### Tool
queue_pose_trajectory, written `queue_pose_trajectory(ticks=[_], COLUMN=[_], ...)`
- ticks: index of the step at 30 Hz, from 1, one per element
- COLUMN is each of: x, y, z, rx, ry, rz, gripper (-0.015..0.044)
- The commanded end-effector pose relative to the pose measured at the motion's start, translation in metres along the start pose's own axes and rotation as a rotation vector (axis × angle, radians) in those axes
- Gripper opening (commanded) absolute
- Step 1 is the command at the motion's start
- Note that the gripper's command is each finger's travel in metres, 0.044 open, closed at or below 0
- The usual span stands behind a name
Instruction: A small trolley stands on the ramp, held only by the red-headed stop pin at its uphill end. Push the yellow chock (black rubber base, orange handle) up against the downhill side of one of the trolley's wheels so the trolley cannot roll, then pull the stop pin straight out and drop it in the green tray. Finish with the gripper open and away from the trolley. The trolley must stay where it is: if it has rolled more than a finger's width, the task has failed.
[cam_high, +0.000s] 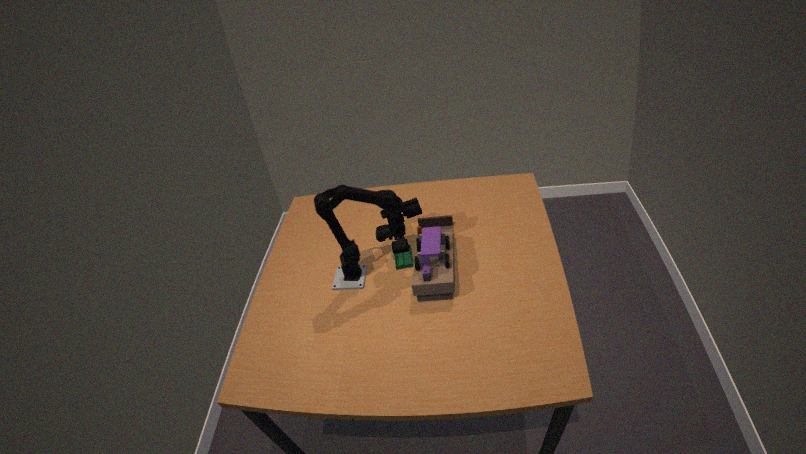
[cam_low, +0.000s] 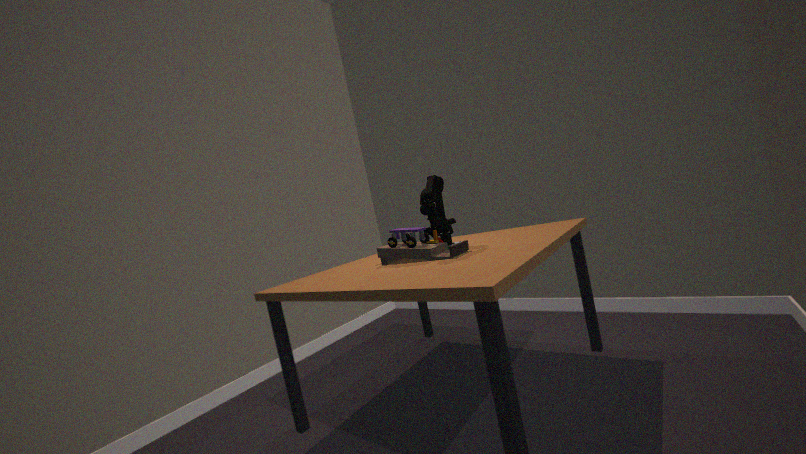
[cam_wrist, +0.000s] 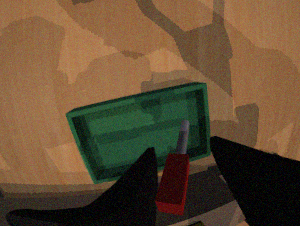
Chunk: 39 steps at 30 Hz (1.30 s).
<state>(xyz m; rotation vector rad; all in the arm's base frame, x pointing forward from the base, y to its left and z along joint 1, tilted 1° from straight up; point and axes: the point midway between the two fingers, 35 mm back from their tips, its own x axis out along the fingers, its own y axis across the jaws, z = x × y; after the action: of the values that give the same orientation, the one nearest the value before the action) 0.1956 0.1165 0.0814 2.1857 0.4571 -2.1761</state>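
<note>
My gripper (cam_high: 401, 251) (cam_wrist: 182, 148) is open above the green tray (cam_high: 403, 261) (cam_wrist: 117, 125). The stop pin (cam_wrist: 173, 182) shows between the spread fingers in the wrist view, with a clear gap on its right; its grey shaft points over the tray. Whether the pin touches the tray is unclear. The purple trolley (cam_high: 430, 241) (cam_low: 408, 230) stands on the ramp (cam_high: 442, 279) (cam_low: 411, 254). The chock's orange handle (cam_high: 419, 229) (cam_low: 435, 235) stands by the trolley's far-end wheel on the tray side; contact between chock and wheel cannot be made out.
The ramp has a raised dark end wall (cam_high: 435, 221) beyond the trolley. The tray lies between the ramp and the arm's base plate (cam_high: 340, 280). The ramp's side runs close along the tray, near the fingers.
</note>
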Motion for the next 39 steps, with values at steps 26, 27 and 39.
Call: queue_pose_trajectory(ticks=[26, 27, 39], x=[0.006, 0.006, 0.009], y=[0.019, 0.019, 0.027], z=[-0.001, -0.001, -0.001], rx=[-0.004, -0.004, -0.004], ry=[-0.003, -0.003, -0.003], rz=[-0.003, -0.003, -0.002], gripper=[0.019, 0.019, 0.019])
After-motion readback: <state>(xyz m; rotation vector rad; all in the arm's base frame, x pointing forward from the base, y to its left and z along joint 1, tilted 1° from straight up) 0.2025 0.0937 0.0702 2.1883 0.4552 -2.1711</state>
